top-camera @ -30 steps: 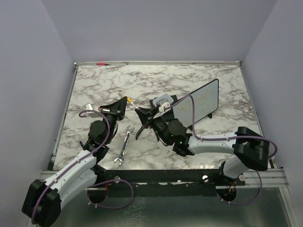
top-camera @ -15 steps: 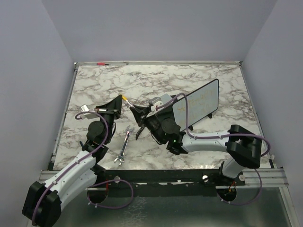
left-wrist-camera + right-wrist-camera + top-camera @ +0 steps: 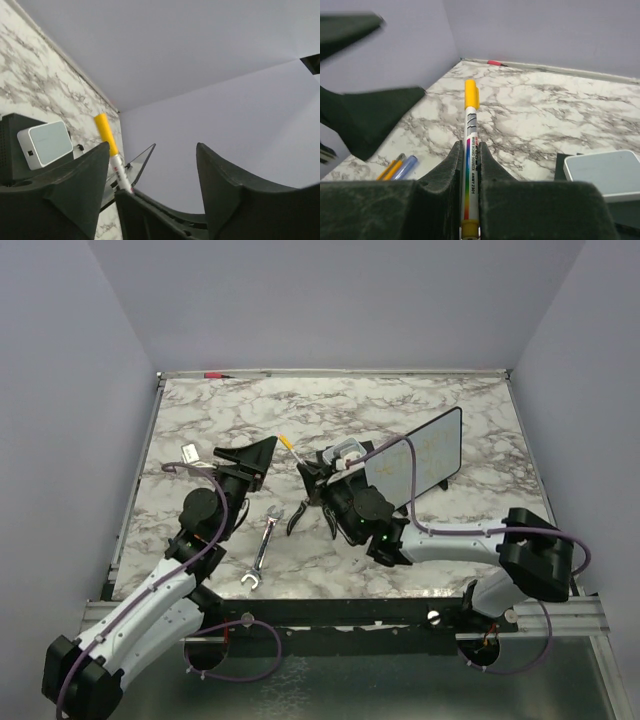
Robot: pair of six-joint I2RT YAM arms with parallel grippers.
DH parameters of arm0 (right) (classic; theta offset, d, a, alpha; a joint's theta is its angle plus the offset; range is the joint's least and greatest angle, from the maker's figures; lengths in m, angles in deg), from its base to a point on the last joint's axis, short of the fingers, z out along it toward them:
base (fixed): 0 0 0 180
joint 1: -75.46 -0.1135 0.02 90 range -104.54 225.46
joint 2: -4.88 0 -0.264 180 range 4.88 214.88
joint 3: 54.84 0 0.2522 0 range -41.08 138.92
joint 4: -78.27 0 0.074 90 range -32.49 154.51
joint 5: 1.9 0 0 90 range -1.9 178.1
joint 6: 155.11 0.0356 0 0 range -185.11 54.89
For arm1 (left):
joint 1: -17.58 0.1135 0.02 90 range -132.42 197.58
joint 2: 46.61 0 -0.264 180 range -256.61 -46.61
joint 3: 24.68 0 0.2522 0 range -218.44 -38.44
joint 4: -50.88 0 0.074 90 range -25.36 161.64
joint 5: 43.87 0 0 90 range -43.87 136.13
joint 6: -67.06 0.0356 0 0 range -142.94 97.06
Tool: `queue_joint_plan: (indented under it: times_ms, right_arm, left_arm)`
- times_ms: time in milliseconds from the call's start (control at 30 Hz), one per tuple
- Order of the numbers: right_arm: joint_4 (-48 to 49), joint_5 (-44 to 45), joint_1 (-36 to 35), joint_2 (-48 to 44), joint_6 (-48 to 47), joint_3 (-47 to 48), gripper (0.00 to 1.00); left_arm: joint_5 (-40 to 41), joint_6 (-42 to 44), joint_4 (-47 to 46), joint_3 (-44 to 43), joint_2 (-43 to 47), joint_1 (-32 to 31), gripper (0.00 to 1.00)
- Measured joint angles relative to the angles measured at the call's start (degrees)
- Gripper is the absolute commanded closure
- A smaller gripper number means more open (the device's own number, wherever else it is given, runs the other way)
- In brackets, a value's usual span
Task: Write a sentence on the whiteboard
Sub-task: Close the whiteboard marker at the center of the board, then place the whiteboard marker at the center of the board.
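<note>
Two arms reaching inward, end effectors facing each other at close range.
The left arm stretches up from its base at lower left, wrist angled to the right; the left end effector point(image 3: 262, 452) has its fingers point(image 3: 75, 185) spread wide, gripping nothing. The right arm folds low from lower right, forearm running leftward; the right end effector point(image 3: 308, 478) is clamped on a yellow-capped marker point(image 3: 471, 125).
</note>
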Motion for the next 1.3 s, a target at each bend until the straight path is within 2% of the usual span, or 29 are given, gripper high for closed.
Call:
queue_joint_plan:
  times_ms: [67, 300, 433, 533, 733, 933, 1067, 1167, 1300]
  right_arm:
    - [-1.88, 0.87, 0.31, -2.27, 1.14, -2.12, 0.99]
    - [-9.79, -0.35, -0.02, -11.26, 5.7, -8.41, 0.97]
    - [-15.19, -3.41, -1.31, -16.11, 8.44, -11.04, 0.97]
    - [-19.1, -6.36, -2.32, -18.64, 11.37, -13.33, 0.97]
    - [-25.7, -10.27, -3.85, -19.65, 17.66, -17.86, 0.97]
    - [-28.48, -13.35, -4.31, -16.48, 23.26, -19.3, 0.96]
    - [-31.56, -14.29, -4.44, -13.18, 26.12, -18.6, 0.96]
    - [-35.15, -14.71, -4.44, -10.93, 27.85, -17.03, 0.92]
    - [-39.26, -15.56, -4.44, -9.53, 29.66, -15.37, 0.82]
  left_arm:
    - [-0.15, 3.8, 4.15, -3.5, 1.01, 0.02, 0.18]
    - [-0.02, 20.24, 18.84, -15.69, 3.1, 0.37, 0.02]
    - [-0.39, 29.75, 25.75, -23.39, -2.47, 0.94, 0.01]
    - [-1.77, 35.54, 28.92, -25.75, -6.47, 1.68, 0.01]
    - [-2.56, 43.69, 33.38, -26.16, -10.62, 3.37, 0.01]
    - [1.75, 51.39, 33.24, -24.5, -8.5, 3.48, 0.01]
    - [4.44, 55.15, 32.33, -20.35, -6.6, 3.48, 0.01]
    - [5.7, 57.44, 32.54, -17.09, -6.14, 3.48, 0.01]
    - [6.34, 59.45, 33.29, -16.22, -6.14, 3.48, 0.01]
